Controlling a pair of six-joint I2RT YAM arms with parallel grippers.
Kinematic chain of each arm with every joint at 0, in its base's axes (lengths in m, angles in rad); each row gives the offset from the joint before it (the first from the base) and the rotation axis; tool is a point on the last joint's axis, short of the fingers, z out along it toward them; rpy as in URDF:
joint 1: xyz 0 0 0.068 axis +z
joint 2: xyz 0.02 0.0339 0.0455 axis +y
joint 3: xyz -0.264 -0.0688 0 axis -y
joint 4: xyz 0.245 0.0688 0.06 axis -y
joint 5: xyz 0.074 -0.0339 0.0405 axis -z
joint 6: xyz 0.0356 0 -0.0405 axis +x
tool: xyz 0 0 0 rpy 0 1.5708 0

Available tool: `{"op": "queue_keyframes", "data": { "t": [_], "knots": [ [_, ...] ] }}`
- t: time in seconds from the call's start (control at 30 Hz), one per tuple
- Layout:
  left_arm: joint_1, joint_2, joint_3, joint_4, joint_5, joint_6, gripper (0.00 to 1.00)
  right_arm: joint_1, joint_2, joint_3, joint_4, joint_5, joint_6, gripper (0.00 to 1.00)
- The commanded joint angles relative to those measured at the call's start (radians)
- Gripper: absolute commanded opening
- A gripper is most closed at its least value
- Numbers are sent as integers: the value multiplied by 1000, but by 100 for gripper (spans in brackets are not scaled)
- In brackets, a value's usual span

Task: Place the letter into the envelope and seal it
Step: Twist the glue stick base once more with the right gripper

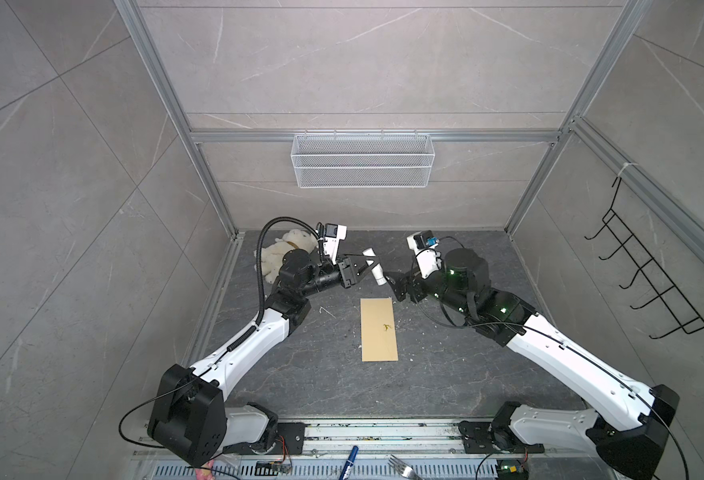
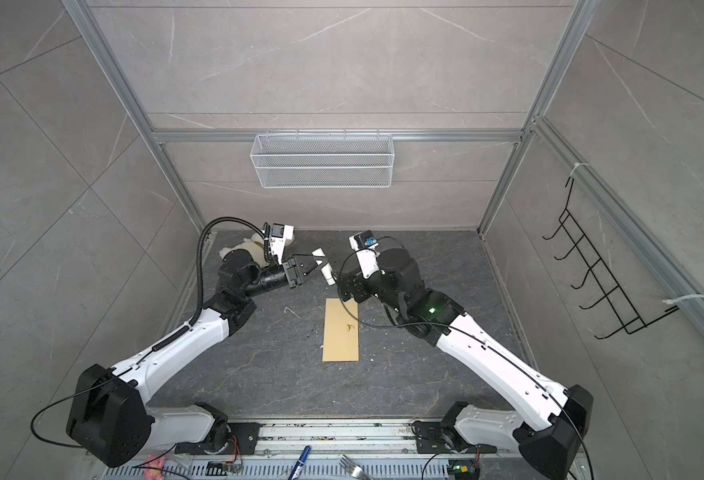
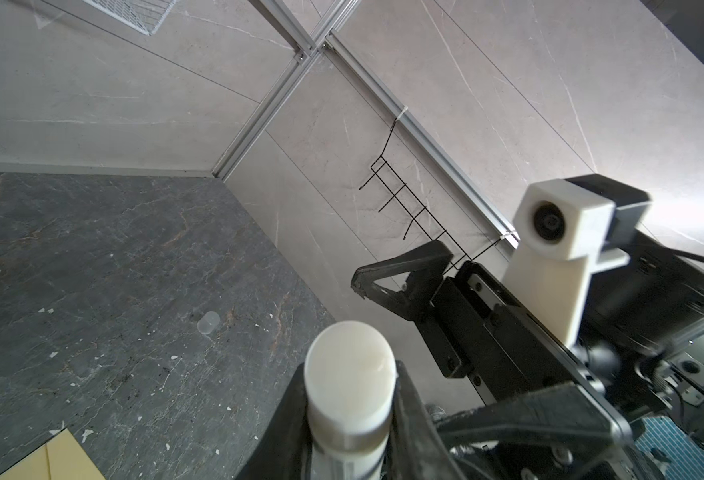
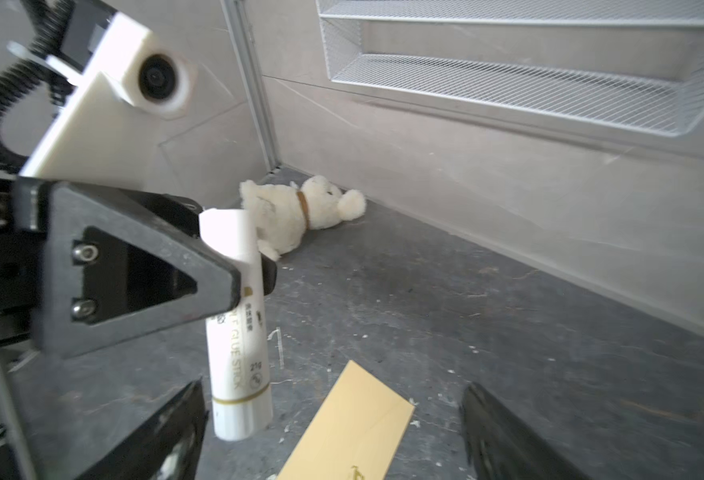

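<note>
The plain tan envelope (image 1: 379, 328) (image 2: 341, 330) lies flat on the dark table, lengthwise between the arms, with a small yellow mark on it. No letter shows in any view. My left gripper (image 1: 370, 265) (image 3: 350, 399) is shut on a white glue stick (image 1: 375, 268) (image 4: 236, 316), held in the air beyond the envelope's far end. My right gripper (image 1: 389, 284) (image 4: 333, 399) faces it from the right. Its jaws stand wide open and hold nothing. The stick's lower end hangs just beside one finger (image 4: 184, 415). An envelope corner (image 3: 47, 457) shows in the left wrist view.
A cream plush bear (image 1: 288, 249) (image 4: 296, 212) lies in the far left corner. A small clear cap (image 3: 209, 323) lies on the table. A white mesh basket (image 1: 362, 160) hangs on the back wall and a black hook rack (image 1: 649, 270) on the right wall. A pen (image 1: 352, 457) and fork (image 1: 402, 465) lie at the front rail.
</note>
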Motion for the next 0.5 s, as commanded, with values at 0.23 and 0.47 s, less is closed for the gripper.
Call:
{"op": "queue_keyframes", "data": {
  "t": [0.23,0.47],
  "knots": [
    [1,20,11,198,105,-79,0,-141,56,-95,211,-656,226,80],
    [2,22,10,206,109,-86,0,-142,104,-86,276,-708,271,56]
  ]
}}
